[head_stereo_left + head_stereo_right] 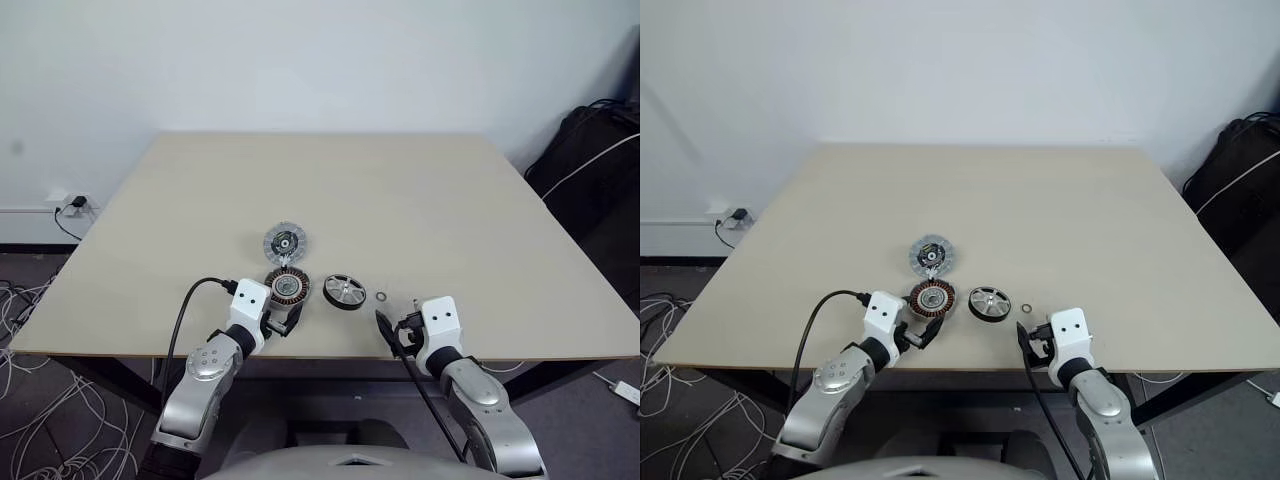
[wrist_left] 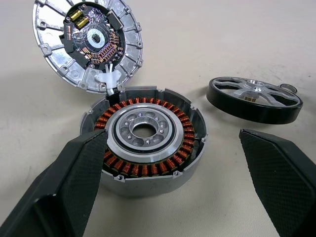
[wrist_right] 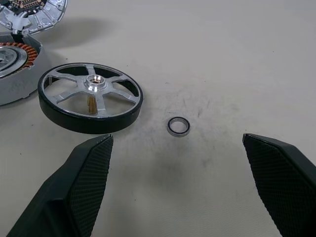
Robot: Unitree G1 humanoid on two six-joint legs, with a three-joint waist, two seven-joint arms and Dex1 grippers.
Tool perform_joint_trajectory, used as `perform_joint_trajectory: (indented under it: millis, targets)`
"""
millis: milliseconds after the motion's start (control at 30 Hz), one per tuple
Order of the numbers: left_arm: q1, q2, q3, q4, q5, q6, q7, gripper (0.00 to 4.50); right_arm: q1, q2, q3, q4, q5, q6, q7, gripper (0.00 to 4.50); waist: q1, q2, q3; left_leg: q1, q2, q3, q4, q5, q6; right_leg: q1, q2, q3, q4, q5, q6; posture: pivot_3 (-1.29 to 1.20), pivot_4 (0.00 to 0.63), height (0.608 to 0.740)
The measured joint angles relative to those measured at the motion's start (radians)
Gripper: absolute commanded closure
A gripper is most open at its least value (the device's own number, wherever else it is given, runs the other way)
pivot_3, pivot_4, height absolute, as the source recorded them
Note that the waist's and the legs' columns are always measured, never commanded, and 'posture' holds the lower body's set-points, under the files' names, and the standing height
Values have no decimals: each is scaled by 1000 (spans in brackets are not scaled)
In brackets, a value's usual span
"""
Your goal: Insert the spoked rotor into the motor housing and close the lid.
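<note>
The spoked rotor (image 3: 90, 97) lies flat on the table (image 1: 400, 200) just right of the motor housing (image 2: 145, 138), not yet inserted. Both the left gripper (image 2: 182, 173) and right gripper (image 3: 190, 182) are spread wide, empty. Beyond the housing, the lid (image 2: 88, 44) stands open.

No legible text, label, brand, number or sign is found on any item on the table (image 1: 420, 200). The circuit board set in the lid (image 2: 89, 42) carries small components and copper traces, but any marking on them is too small to read. The motor housing (image 2: 145, 136), the spoked rotor (image 3: 91, 96) and the small metal ring (image 3: 178, 126) bear plain, unmarked surfaces.
</note>
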Motion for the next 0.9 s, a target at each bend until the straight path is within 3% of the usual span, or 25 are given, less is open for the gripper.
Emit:
perform_joint_trajectory:
  millis: [533, 900]
  targets:
    - [1, -3, 1, 21, 0, 0, -1, 0, -12, 3, 0, 25, -14, -34, -4, 23, 0, 0, 1, 0, 0, 0, 0, 0, 0, 0, 0, 0, 0, 0, 1, 0, 0, 740]
    - [1, -7, 1, 31, 0, -1, 1, 0, -240, 52, -3, 307, -72, -43, -80, 23, -1, 1, 2, 0, 0, 0, 0, 0, 0, 0, 0, 0, 0, 0, -1, 0, 0, 740]
